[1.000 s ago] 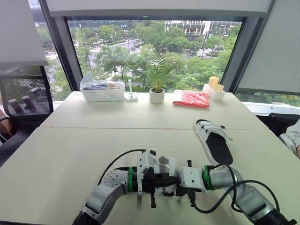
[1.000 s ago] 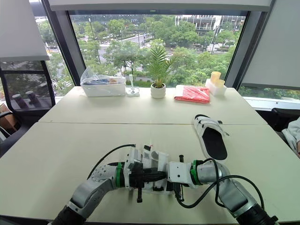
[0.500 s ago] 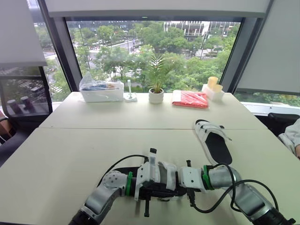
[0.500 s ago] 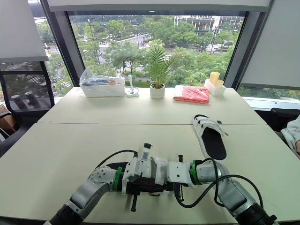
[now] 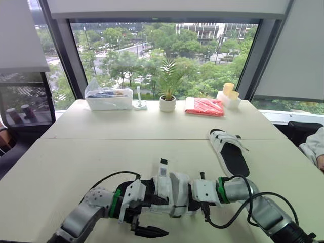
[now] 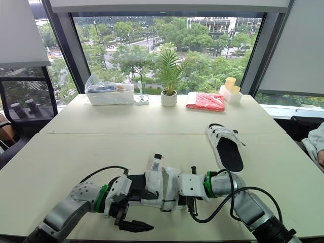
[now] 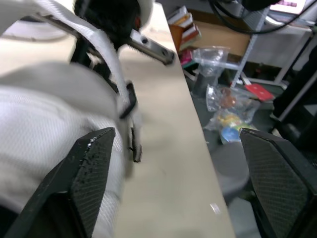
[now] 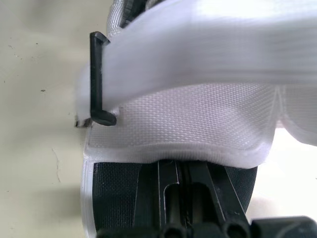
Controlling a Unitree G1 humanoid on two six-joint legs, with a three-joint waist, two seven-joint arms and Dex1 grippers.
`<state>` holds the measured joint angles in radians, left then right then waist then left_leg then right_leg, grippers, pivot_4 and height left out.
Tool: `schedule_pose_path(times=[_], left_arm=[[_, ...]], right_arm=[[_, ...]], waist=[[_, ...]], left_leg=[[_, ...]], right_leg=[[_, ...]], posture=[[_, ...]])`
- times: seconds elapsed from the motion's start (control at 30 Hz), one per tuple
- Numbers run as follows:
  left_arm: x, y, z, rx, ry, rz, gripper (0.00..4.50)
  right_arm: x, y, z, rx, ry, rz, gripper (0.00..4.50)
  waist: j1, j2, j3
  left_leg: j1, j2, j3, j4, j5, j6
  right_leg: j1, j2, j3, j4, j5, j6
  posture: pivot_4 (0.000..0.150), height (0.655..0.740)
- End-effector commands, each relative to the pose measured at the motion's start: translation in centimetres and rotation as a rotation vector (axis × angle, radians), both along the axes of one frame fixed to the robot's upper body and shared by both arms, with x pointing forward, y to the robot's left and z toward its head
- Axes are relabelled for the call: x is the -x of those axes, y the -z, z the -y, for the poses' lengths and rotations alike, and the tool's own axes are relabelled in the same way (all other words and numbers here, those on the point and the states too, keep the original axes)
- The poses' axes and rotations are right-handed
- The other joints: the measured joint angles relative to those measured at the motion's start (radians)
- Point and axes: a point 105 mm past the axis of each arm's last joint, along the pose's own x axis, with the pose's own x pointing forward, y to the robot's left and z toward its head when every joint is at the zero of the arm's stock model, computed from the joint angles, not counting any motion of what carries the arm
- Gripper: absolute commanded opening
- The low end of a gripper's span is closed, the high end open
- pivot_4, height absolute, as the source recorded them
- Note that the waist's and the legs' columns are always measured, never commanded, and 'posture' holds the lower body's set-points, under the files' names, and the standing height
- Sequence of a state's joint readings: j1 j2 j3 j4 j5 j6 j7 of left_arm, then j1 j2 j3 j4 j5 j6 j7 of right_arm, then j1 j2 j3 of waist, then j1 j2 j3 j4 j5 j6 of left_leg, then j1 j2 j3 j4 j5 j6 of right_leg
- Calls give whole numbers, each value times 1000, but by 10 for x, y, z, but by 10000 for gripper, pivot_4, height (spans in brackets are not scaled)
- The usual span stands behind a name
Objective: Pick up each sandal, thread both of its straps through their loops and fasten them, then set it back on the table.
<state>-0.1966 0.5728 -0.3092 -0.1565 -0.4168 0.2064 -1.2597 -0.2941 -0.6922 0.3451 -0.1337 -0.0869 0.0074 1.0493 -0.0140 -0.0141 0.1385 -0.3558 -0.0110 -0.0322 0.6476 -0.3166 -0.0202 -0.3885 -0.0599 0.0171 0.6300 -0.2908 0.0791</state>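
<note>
A white sandal (image 5: 177, 190) with a black sole lies near the table's front edge, at the centre. My right gripper (image 5: 191, 195) comes in from the right and is shut, its fingertips tucked under the upper on top of the insole. In the right wrist view a white strap (image 8: 198, 54) crosses the upper and passes a black loop (image 8: 99, 79). My left gripper (image 5: 144, 228) sits just left of the sandal and nearer the edge, open, its fingers (image 7: 94, 168) wide apart and empty beside the strap's black loop (image 7: 128, 99). A second sandal (image 5: 230, 152) lies flat on the table to the right.
Along the far edge stand a clear plastic box (image 5: 109, 98), a small potted plant (image 5: 167, 104), a red packet (image 5: 205, 106) and a white holder with yellow cups (image 5: 229, 96). A person's sleeve (image 5: 314, 149) shows at the right edge. Cables loop off my right forearm.
My left gripper has let go of the sandal, opened wide and drawn back to the left, toward the table's front edge. The right gripper still holds the sandal.
</note>
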Motion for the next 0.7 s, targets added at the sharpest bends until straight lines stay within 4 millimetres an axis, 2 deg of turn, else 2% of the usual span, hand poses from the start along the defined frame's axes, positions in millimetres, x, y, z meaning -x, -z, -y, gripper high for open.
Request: schedule_pose_path(times=[0.03,0.37,0.7], left_arm=[[3,8,8,-23,12,8,42593],[-6,8,29,-58,10,-14,42593],[1,3,27,-131,18,-113,42593]], right_arm=[[7,41,11,96,47,-136,0],[11,42,15,101,58,-140,0],[16,44,14,95,66,-148,0]], waist=[[0,0,0],[4,-2,-2],[3,-1,-1]], left_leg=[[0,0,0,0,0,0],[1,0,1,1,0,0],[0,0,1,0,0,1]], right_leg=[[0,0,0,0,0,0],[1,0,0,0,1,-1],[0,0,-1,0,1,-1]], posture=[[1500,7400],[1500,7400],[1500,7400]])
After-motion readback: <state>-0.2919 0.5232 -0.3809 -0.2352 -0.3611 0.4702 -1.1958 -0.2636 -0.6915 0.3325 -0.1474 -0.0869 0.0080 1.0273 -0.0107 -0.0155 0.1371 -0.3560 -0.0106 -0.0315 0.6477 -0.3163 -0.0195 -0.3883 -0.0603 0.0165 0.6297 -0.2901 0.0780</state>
